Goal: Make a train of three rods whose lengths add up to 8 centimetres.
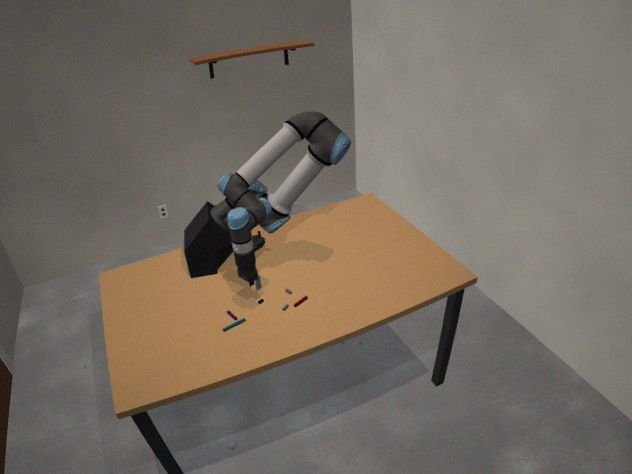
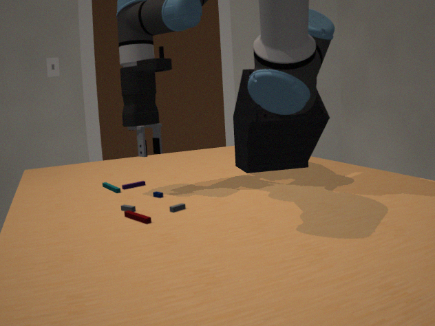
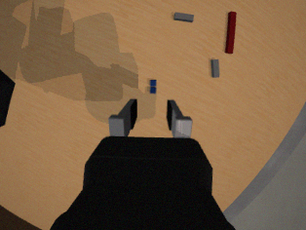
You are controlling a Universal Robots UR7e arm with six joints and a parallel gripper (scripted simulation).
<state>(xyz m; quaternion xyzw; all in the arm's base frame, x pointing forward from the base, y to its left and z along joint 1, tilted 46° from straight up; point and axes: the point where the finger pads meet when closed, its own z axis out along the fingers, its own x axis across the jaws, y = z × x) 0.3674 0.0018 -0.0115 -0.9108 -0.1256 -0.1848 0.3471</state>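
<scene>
My gripper point(image 2: 148, 140) hangs open and empty well above the table; it also shows in the top view point(image 1: 253, 283) and in the wrist view point(image 3: 151, 116). Two small blue rods lie flat on the table below it, seen in the wrist view point(image 3: 153, 86) just ahead of the fingers. Two grey rods point(image 2: 177, 208) point(image 2: 127, 208) lie apart from each other. A red rod point(image 2: 138, 216) lies close beside the left grey rod. A purple rod point(image 2: 133, 184) and a turquoise rod point(image 2: 111, 187) lie near each other further left. The two blue rods form a line.
The arm's black base block point(image 2: 279, 129) stands on the table to the right of the rods. The table's left edge point(image 2: 14, 199) is near the turquoise rod.
</scene>
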